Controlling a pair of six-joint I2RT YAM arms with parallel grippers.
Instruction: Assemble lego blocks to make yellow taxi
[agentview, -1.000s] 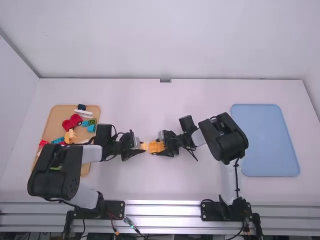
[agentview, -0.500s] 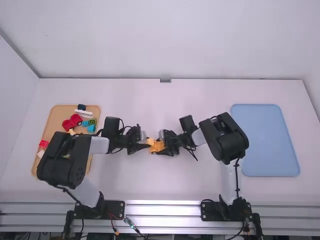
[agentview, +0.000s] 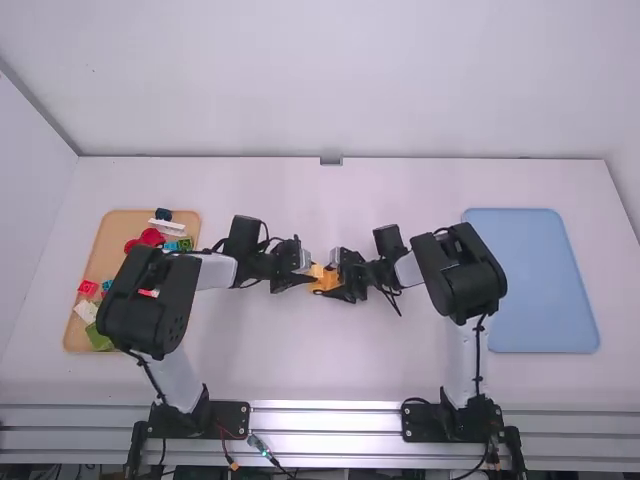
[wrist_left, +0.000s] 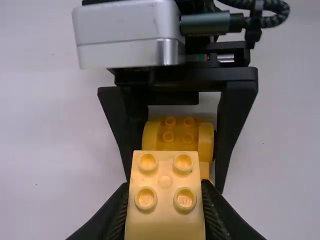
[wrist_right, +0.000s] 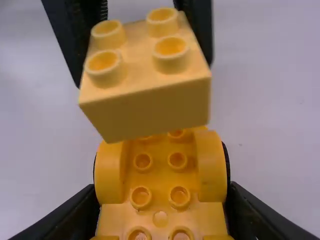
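Note:
Mid-table, my left gripper (agentview: 300, 271) faces my right gripper (agentview: 342, 278), with yellow pieces between them. In the left wrist view, my left gripper (wrist_left: 165, 192) is shut on a pale yellow brick (wrist_left: 165, 172), studs showing; behind it, the orange-yellow car base (wrist_left: 178, 135) sits between the other gripper's fingers. In the right wrist view, my right gripper (wrist_right: 162, 200) is shut on the car base (wrist_right: 161, 170), which has rounded fenders and rows of studs. The pale brick (wrist_right: 150, 107) hangs over the base's far end, overlapping it; whether they touch, I cannot tell.
On the left, a tan tray (agentview: 112, 235) holds red, blue, green and white blocks, partly under the left arm. A light blue tray (agentview: 530, 280) lies on the right. The rail (agentview: 325, 420) runs along the table's near edge.
My left gripper has moved right with the pale brick, up to the car base. My right gripper, still holding the base, has shifted slightly right and away from the camera.

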